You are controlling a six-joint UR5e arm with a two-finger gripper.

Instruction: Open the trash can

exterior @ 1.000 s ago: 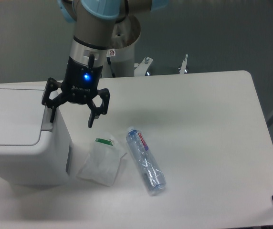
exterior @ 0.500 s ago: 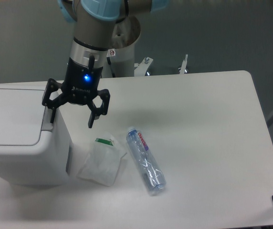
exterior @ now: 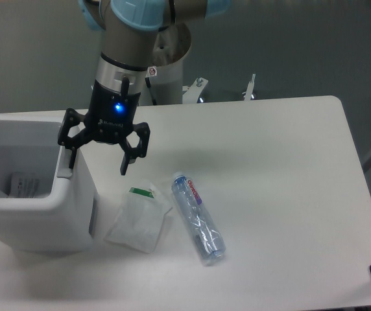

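Observation:
The large white trash can (exterior: 36, 223) stands at the table's left edge. Its top is open and the flat lid does not show; the inside holds a white item with a label (exterior: 22, 184). My black gripper (exterior: 97, 166) hangs open at the can's right rim. Its left finger (exterior: 70, 155) is at the grey push-bar strip (exterior: 61, 170); the right finger hangs over the table beside the can. The gripper holds nothing.
A small white plastic bag with a green tag (exterior: 137, 220) lies on the table right of the can. A clear plastic bottle (exterior: 198, 218) lies beside it. The robot's white base (exterior: 169, 78) stands behind the table's back edge.
The can's flat lid covered the top in the earlier frames; now the top is open and the inside shows. The gripper has hardly moved.

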